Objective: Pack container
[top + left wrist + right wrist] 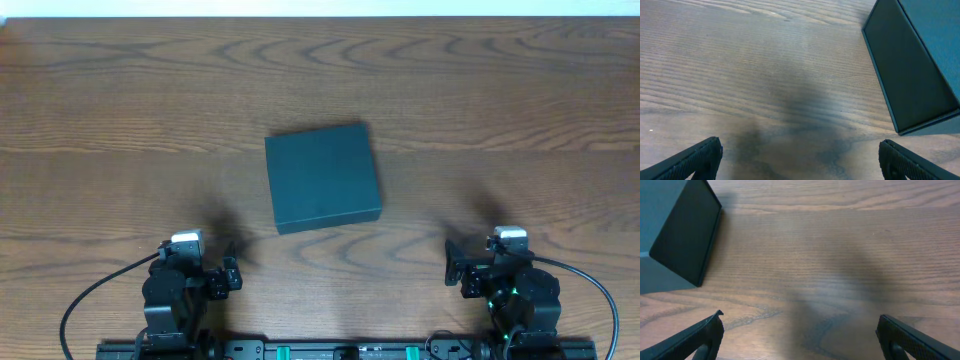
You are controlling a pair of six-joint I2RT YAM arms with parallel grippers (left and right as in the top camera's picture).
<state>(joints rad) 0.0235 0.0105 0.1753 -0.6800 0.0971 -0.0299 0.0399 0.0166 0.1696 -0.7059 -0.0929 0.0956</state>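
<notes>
While the container (323, 178) lies closed, the left end effector (232, 277) and right end effector (452, 264) gape — empty.

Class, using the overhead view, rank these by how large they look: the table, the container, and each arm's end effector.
1. Table
2. Container
3. Left end effector and right end effector: they look alike, so I won't rank one above the other.

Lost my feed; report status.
Left gripper, jaws open, empty. Right gripper, same. Container closed, untouched, centred ahead. Nothing in the way.
</notes>
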